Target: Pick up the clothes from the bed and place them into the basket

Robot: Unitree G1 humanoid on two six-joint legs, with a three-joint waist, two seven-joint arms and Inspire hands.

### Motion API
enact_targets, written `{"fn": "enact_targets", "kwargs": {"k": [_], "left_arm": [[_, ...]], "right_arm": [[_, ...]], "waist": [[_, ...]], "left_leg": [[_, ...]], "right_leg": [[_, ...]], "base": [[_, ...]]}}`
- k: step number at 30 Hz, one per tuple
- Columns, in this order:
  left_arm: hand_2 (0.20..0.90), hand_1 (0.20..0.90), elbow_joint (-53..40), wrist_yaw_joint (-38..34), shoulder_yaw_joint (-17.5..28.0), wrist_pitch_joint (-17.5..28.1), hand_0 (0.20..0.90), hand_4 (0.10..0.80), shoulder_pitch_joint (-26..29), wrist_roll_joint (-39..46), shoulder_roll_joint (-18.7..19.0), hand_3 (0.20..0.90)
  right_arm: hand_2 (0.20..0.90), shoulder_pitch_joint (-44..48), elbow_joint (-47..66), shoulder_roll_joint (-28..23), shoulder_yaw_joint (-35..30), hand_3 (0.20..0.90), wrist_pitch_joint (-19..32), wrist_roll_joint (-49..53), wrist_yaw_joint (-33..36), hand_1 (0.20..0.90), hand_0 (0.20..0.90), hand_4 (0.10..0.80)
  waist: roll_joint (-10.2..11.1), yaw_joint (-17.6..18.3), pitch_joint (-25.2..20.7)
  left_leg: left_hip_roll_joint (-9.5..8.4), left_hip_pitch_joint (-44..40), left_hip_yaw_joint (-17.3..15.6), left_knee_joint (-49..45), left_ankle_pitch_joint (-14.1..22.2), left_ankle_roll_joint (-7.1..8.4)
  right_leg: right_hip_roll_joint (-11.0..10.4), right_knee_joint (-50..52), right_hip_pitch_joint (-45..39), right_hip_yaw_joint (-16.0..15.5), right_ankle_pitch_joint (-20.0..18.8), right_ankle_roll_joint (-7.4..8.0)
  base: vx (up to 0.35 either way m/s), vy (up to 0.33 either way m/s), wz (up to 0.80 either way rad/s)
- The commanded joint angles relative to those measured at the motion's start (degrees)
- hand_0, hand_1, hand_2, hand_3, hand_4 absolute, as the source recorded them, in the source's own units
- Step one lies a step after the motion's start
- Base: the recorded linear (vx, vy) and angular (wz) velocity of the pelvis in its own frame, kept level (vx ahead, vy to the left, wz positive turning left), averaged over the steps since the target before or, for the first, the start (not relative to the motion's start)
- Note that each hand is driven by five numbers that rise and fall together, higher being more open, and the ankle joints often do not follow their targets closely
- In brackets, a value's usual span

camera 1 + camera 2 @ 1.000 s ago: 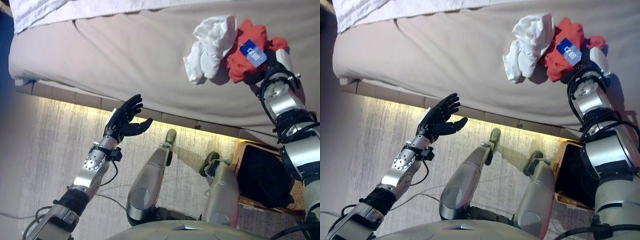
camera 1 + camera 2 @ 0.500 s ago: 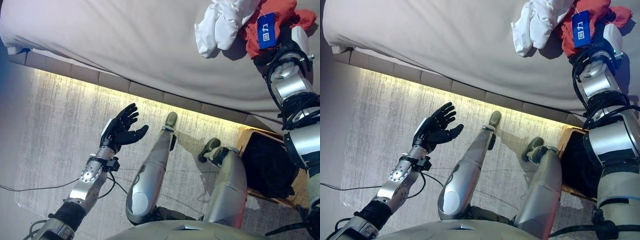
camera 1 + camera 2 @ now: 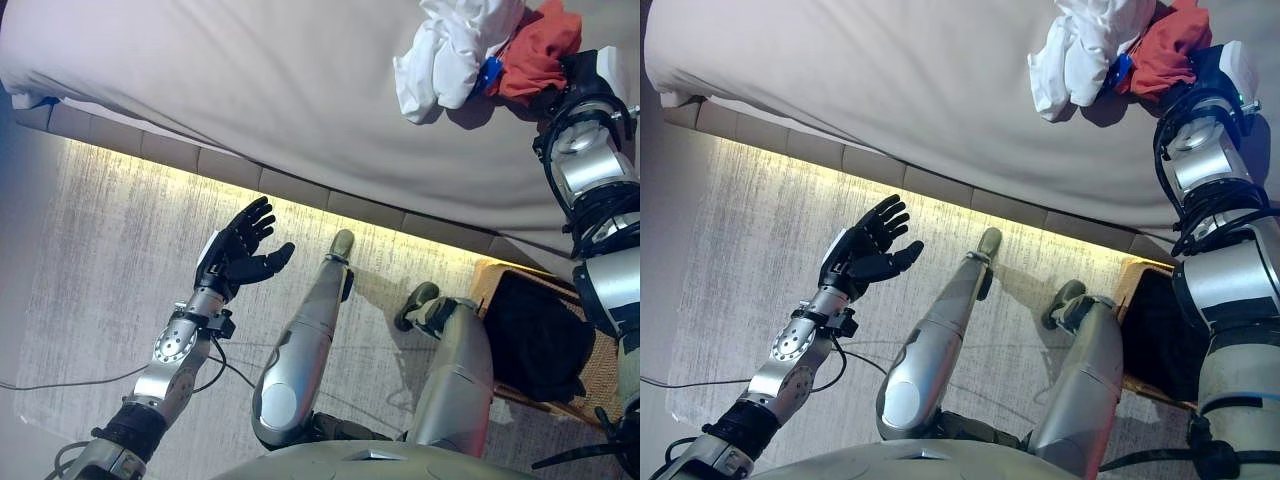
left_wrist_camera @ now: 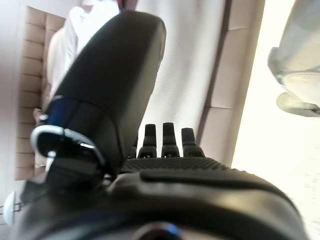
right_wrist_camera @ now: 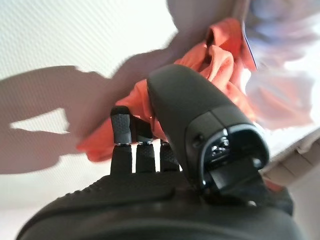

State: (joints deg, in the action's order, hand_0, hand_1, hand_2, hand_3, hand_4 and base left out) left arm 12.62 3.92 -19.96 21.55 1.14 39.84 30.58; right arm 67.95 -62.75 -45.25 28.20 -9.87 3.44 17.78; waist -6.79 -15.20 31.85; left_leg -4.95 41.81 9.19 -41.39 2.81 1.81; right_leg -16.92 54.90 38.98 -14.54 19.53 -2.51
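A red garment point(image 3: 535, 55) with a blue label lies bunched against a white garment point(image 3: 455, 55) on the beige bed point(image 3: 250, 90), at the far right. My right hand point(image 3: 580, 75) is at the red garment's near edge. In the right wrist view its fingers point(image 5: 122, 130) and thumb curl onto the red cloth point(image 5: 220, 65). My left hand point(image 3: 240, 250) is open, palm facing inward, held above the rug, well apart from the bed. A wicker basket point(image 3: 598, 378) stands on the floor at the lower right, beside my right arm.
Dark clothes point(image 3: 530, 340) lie inside the basket. The bed's padded base point(image 3: 230, 170) runs across with a lit strip beneath it. A grey rug point(image 3: 100, 250) covers the floor in front of the bed.
The red garment has bunched up at my right hand and its blue label has turned mostly out of sight. My left hand has lowered slightly. The camera tilted down over the last second.
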Motion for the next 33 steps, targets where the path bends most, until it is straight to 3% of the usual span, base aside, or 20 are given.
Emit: {"fn": "enact_targets", "kwargs": {"k": [1, 4, 9, 17, 22, 33], "left_arm": [[0.9, 0.9, -4.31, 1.67, 4.49, 6.37, 0.9, 0.8, -1.78, 0.88, 2.22, 0.9], [0.9, 0.9, -3.75, 1.76, 4.55, 5.9, 0.9, 0.8, -1.17, 0.55, 1.81, 0.9], [0.9, 0.9, -1.39, 1.12, 3.95, 5.27, 0.9, 0.8, -0.57, 0.11, 0.53, 0.9], [0.9, 0.9, 3.23, 0.57, 3.57, 1.1, 0.9, 0.8, 0.08, -1.28, -2.96, 0.9], [0.9, 0.9, 6.67, 1.19, 3.71, -0.14, 0.9, 0.8, 2.05, -0.68, -5.53, 0.9], [0.9, 0.9, 11.8, 5.37, 3.56, 0.57, 0.9, 0.8, 4.66, -3.64, -8.06, 0.9]], "right_arm": [[0.3, 2.75, 3.74, -6.26, 0.13, 0.2, 6.01, 1.14, 2.04, 0.3, 0.3, 0.1], [0.3, 1.32, 4.64, -7.01, -0.66, 0.2, 7.29, 1.44, 1.31, 0.3, 0.3, 0.1], [0.3, -5.7, 8.09, -8.16, -4.94, 0.2, 10.56, 3.18, 0.32, 0.3, 0.3, 0.1], [0.3, -25.44, 19.52, -8.29, -15.7, 0.2, 12.65, 4.19, -3.62, 0.3, 0.3, 0.1], [0.3, -37.29, 23.65, -4.21, -20.47, 0.2, 13.54, 1.55, -3.2, 0.3, 0.3, 0.1], [0.3, -53.29, 29.02, 0.58, -29.15, 0.2, 15.91, -0.37, -3.34, 0.3, 0.3, 0.1]], "waist": [[1.76, 0.07, -2.05], [2.77, 0.85, -2.09], [5.45, 3.66, -6.84], [9.34, 10.6, -16.2], [10.31, 14.5, -20.48], [10.16, 21.72, -23.52]], "left_leg": [[0.35, -9.46, -4.8, -5.01, 12.27, -4.13], [1.3, -14.34, -5.4, -1.39, 11.67, -3.85], [3.65, -21.75, -7.64, 6.76, 8.82, -3.3], [5.99, -36.18, -13.65, 21.42, 7.05, -2.59], [6.81, -42.35, -16.4, 30.53, 5.65, -2.38], [7.26, -49.03, -21.03, 41.14, 4.09, -2.73]], "right_leg": [[5.11, -6.95, -10.47, -0.82, -1.87, -1.1], [5.66, -10.83, -15.29, -0.63, -2.68, -0.95], [7.56, -22.39, -23.11, -0.02, -6.78, -0.47], [10.96, -40.43, -35.64, 4.41, -12.11, 2.26], [11.92, -46.93, -38.38, 8.97, -16.27, 4.56], [13.67, -53.96, -38.06, 17.82, -22.3, 8.17]], "base": [[0.031, 0.037, -0.15], [0.042, 0.044, -0.31], [0.043, 0.06, -0.34], [0.124, 0.037, -0.39], [0.035, 0.029, -0.37], [-0.037, 0.016, -0.39]]}}
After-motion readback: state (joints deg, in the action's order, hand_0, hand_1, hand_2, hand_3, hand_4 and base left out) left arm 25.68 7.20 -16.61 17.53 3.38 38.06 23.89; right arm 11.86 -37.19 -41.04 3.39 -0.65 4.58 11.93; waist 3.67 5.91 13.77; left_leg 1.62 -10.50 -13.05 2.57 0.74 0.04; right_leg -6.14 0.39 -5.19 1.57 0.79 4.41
